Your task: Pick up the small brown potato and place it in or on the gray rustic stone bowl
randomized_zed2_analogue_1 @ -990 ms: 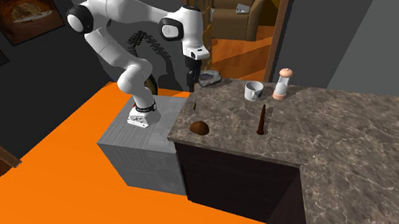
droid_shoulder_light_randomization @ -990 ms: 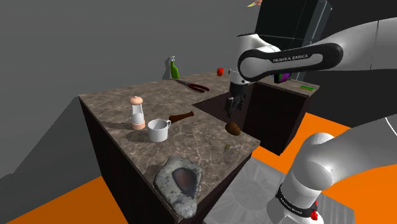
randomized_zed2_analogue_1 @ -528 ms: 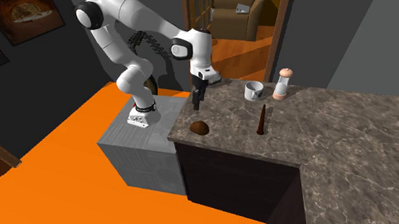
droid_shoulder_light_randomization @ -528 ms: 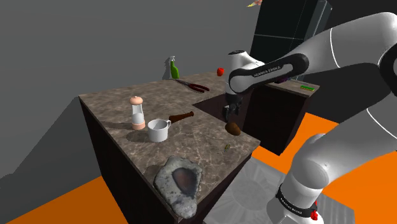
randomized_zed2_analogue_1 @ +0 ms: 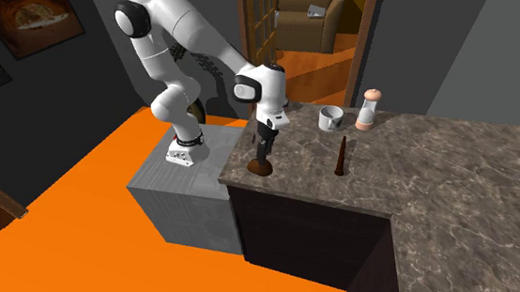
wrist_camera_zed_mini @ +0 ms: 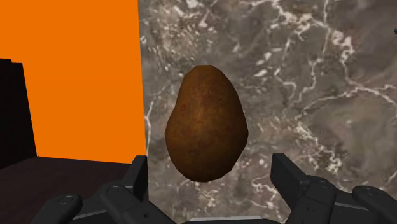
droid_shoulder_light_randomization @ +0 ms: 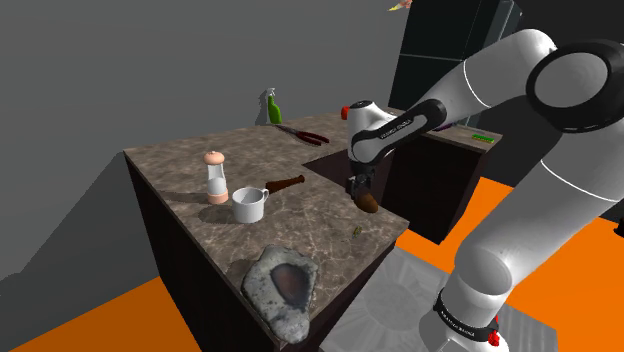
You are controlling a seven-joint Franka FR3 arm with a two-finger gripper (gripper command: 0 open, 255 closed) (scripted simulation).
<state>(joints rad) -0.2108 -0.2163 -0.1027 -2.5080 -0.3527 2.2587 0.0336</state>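
Potato (wrist_camera_zed_mini: 205, 124) lies on the counter (wrist_camera_zed_mini: 318, 76). Your gripper (wrist_camera_zed_mini: 213, 175) hangs just over it, wide open and empty, so closing would clasp it.

one potato (wrist_camera_zed_mini: 207, 124), one stone bowl (droid_shoulder_light_randomization: 283, 285), one white mug (droid_shoulder_light_randomization: 248, 205), one peach-topped shaker (droid_shoulder_light_randomization: 216, 177), one brown bottle (droid_shoulder_light_randomization: 285, 183), one green spray bottle (droid_shoulder_light_randomization: 273, 108), one small red fruit (droid_shoulder_light_randomization: 345, 109), one red-handled tool (droid_shoulder_light_randomization: 303, 133), two framed pics (randomized_zed2_analogue_1: 28, 20) upper left, one armchair (randomized_zed2_analogue_1: 309, 5)

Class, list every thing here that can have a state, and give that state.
potato: lying on the counter, not held
gripper: open, fingers either side of the potato, not touching
stone bowl: upright, empty
white cup: upright
shaker: upright
brown bottle: lying on its side
spray bottle: upright
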